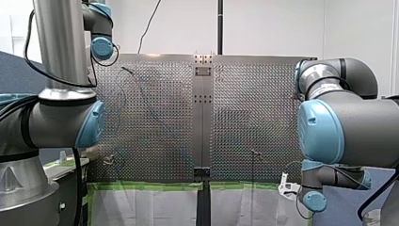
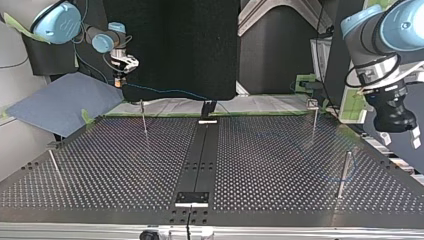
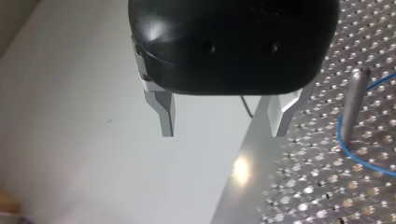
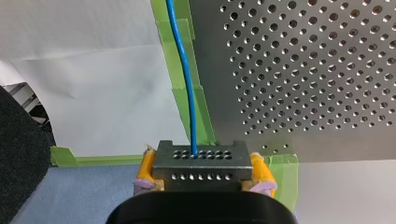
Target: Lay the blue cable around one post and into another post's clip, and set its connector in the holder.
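Observation:
In the right wrist view my right gripper is shut, its yellow pads clamped on a dark perforated connector. The blue cable leaves the connector and runs over green tape toward the table. The top view shows this gripper off the far left corner, with the cable trailing to the right. My left gripper is open and empty, its metal fingers over the table's edge. Beside it the cable loops round a post. In the top view that gripper hangs at the right.
Thin posts stand on the perforated table: one far left, one near left, one near right, and one far right with a clip. A black fixture sits at the far end of the centre rail.

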Robot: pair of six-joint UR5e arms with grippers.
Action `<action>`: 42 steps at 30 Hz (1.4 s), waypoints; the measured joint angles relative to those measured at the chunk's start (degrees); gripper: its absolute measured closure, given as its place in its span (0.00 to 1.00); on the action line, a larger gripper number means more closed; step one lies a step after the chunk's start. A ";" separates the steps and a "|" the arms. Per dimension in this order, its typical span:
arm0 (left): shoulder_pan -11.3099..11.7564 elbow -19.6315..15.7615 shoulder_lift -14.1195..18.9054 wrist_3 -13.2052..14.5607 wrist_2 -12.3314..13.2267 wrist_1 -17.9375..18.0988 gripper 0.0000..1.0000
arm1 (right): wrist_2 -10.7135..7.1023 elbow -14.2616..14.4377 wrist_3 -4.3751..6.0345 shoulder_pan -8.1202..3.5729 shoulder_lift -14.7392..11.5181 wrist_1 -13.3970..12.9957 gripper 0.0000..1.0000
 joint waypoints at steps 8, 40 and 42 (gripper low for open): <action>-1.08 3.62 -3.54 3.62 3.40 -3.61 0.00 | -0.31 -0.01 -0.03 0.03 -0.17 0.26 1.00; -3.79 19.91 -6.01 19.91 4.81 -19.91 0.00 | -0.36 -0.08 -0.88 0.54 -0.39 1.46 1.00; -4.03 20.74 -6.42 20.73 4.69 -20.77 0.00 | -0.36 -0.18 -0.88 0.56 -0.40 1.54 1.00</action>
